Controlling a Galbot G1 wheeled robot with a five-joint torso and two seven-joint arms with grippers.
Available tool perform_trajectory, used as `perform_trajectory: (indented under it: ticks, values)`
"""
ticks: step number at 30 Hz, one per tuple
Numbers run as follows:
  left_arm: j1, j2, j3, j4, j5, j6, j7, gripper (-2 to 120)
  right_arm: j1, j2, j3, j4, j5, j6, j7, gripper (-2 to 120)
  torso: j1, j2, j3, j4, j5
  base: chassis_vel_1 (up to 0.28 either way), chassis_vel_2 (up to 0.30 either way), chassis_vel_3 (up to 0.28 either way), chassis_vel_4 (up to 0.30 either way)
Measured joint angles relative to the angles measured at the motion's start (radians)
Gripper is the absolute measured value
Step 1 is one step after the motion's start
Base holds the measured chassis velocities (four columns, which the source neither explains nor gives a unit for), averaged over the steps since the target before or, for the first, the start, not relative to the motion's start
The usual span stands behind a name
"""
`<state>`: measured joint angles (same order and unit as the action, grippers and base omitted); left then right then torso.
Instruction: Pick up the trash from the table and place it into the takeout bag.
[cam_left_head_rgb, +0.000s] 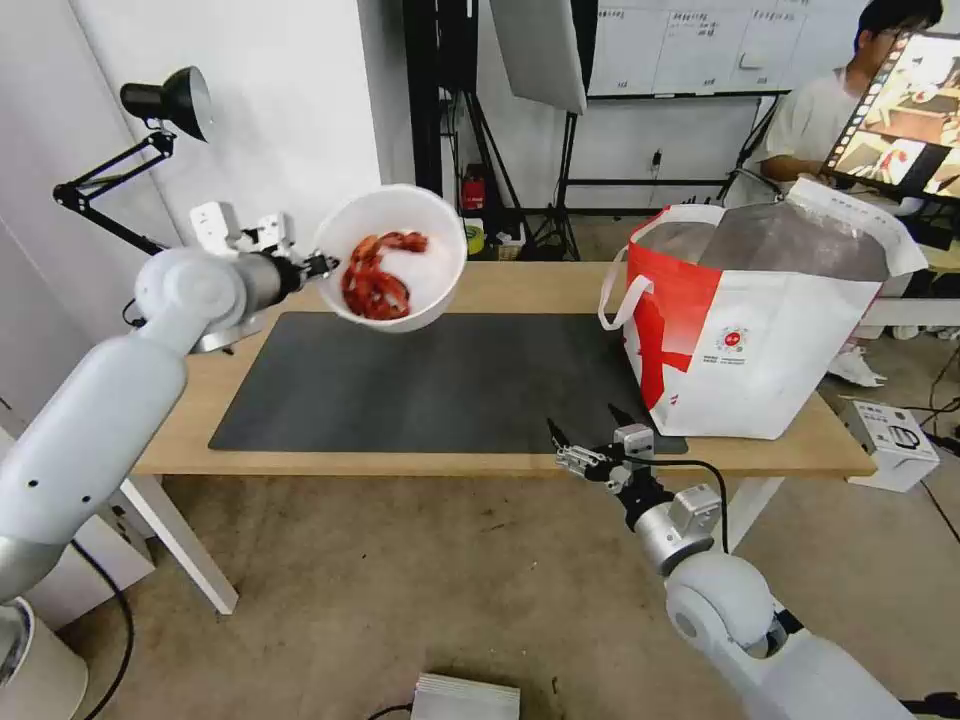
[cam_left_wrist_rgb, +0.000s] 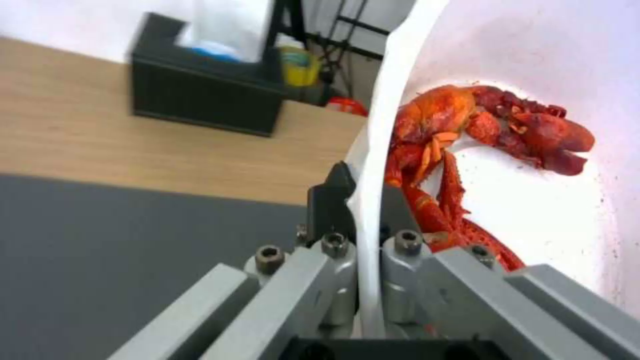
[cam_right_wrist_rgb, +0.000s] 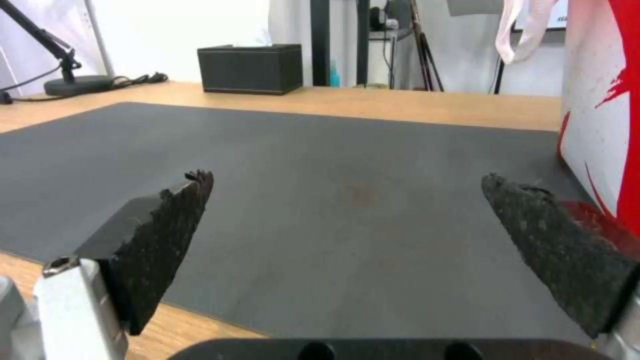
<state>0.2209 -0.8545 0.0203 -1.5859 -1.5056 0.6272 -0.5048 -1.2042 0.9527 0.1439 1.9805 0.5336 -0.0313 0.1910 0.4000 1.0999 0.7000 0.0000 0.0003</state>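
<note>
Your left gripper (cam_left_head_rgb: 322, 266) is clamped on the rim of the bowl (cam_left_head_rgb: 395, 255) of red shells, holding it tilted in the air above the mat's (cam_left_head_rgb: 450, 385) far left corner. Right gripper (cam_left_head_rgb: 588, 437) hangs wide open, empty, at the table's (cam_left_head_rgb: 530, 285) near edge beside the bag (cam_left_head_rgb: 760, 330).

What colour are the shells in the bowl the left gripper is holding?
Red-orange shells in a white bowl, clearest in the left wrist view.

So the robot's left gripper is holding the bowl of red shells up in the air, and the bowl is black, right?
Not quite. The bowl is white, not black, as the head view shows. The rest is right: the left gripper pinches its rim and holds it up above the table, red shells inside.
</note>
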Motion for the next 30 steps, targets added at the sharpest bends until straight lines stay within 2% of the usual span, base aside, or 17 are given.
perform_trajectory:
  ticks: [10,16,17,19,28,30]
  values:
    - [-0.073,-0.100,0.057,-0.007,-0.003,-0.006,-0.040,0,0.000,0.000,0.000,0.000,0.000,0.000,0.000,100,0.000,0.000,0.000,0.0000,-0.0001,0.000,0.000,0.000,0.000]
    - [-0.209,-0.224,0.122,0.045,-0.013,-0.027,-0.070,0,0.000,0.000,0.000,0.000,0.000,0.000,0.000,100,0.000,0.000,0.000,0.0000,0.0001,0.000,0.000,0.000,0.000]
    - [-0.209,-0.224,0.122,0.045,-0.013,-0.027,-0.070,0,0.000,0.000,0.000,0.000,0.000,0.000,0.000,100,0.000,0.000,0.000,0.0000,0.0001,0.000,0.000,0.000,0.000]
    - [-0.272,-0.285,0.147,0.082,-0.018,-0.033,-0.099,0,0.000,0.000,0.000,0.000,0.000,0.000,0.000,100,0.000,0.000,0.000,-0.0001,0.0000,0.000,0.000,0.000,0.000]
    - [-0.362,-0.377,0.210,0.160,-0.021,-0.069,-0.115,0,0.000,0.000,0.000,0.000,0.000,0.000,0.000,100,0.000,0.000,0.000,0.0001,-0.0001,0.000,0.000,0.000,0.000]
    - [-0.379,-0.420,0.223,0.186,-0.021,-0.094,-0.116,0,0.000,0.000,0.000,0.000,0.000,0.000,0.000,100,0.000,0.000,0.000,-0.0001,0.0000,0.000,0.000,0.000,0.000]
